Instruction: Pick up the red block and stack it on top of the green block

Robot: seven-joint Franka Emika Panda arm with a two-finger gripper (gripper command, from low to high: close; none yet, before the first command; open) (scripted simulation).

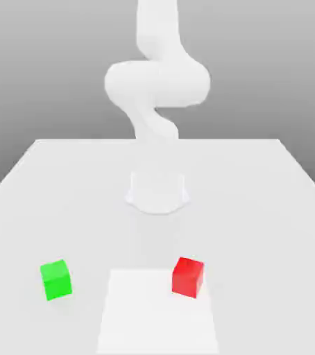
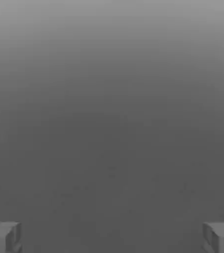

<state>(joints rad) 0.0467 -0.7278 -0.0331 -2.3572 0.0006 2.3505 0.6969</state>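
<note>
Red block [image 1: 187, 276] sits lower right of the frame, green block [image 1: 56, 279] lower left, well apart; gripper [image 2: 112, 237] spread wide, empty. An off-centre descent could knock the red block aside.

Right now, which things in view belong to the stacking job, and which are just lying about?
Part of the job:
- red block, on the table toward the exterior view's right
- green block, apart from it toward the exterior view's left
- hand, fingers wide apart, nothing between them

Just there:
- table, bearing both blocks
- pale square patch on the table under the red block
</note>
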